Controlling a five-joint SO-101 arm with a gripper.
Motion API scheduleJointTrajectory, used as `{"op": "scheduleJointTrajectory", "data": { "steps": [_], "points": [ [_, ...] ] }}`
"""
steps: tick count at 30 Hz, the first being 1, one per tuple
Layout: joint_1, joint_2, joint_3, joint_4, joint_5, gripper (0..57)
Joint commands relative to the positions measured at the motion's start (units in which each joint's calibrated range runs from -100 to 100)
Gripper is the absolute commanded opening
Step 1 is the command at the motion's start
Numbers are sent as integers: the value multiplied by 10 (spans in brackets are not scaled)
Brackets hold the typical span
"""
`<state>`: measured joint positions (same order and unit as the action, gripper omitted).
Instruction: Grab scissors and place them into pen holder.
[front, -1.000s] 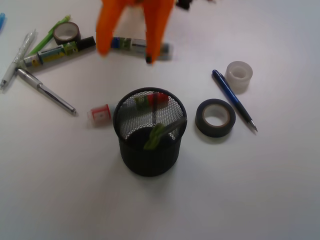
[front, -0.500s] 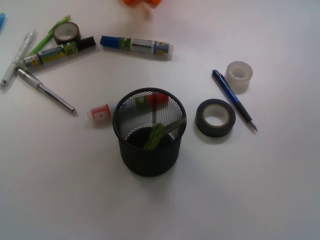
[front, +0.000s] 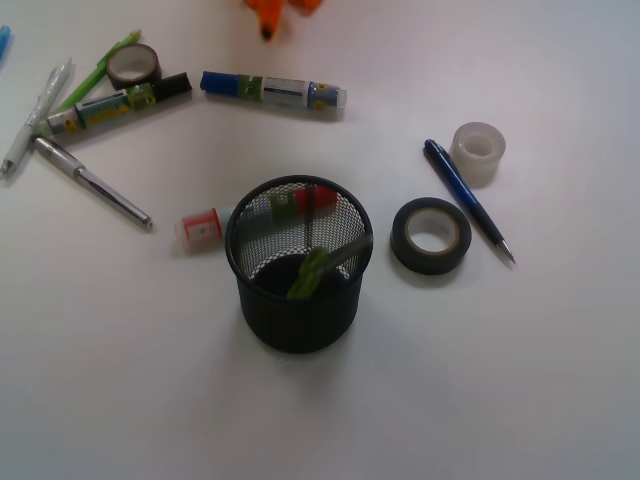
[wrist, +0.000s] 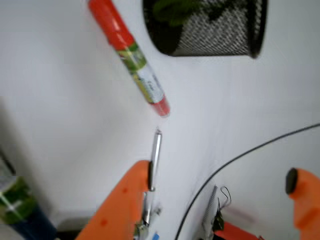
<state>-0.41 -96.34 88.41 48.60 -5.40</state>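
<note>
The scissors (front: 310, 272) stand inside the pen holder (front: 262, 300), lime-green handles down in the cup and a silver blade leaning on the right rim. The black mesh pen holder stands upright at the middle of the front view. In the wrist view it lies at the top (wrist: 220, 37) with the green handles (wrist: 175, 7) showing inside. My orange gripper (front: 285, 10) shows only as tips at the top edge of the front view, far behind the holder. In the wrist view the gripper (wrist: 217, 187) has its jaws wide apart and holds nothing.
A red-capped marker (front: 200, 227) lies behind the holder, also in the wrist view (wrist: 127, 52). Black tape roll (front: 430, 236), blue pen (front: 468, 198) and clear tape roll (front: 477, 152) lie right. Blue marker (front: 272, 90), black marker (front: 118, 104), silver pen (front: 92, 183) and brown tape roll (front: 133, 65) lie back left.
My gripper has drawn back from over the blue marker to the top edge of the front view. The scissors and holder have not moved.
</note>
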Motion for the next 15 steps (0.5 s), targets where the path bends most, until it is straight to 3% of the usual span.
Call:
{"op": "scheduleJointTrajectory", "data": {
  "steps": [1,3,8,15],
  "points": [
    [6,-7,27,24,0,284],
    [6,-12,32,51,12,232],
    [6,-29,32,161,38,2],
    [-17,-28,37,181,25,3]
  ]
}}
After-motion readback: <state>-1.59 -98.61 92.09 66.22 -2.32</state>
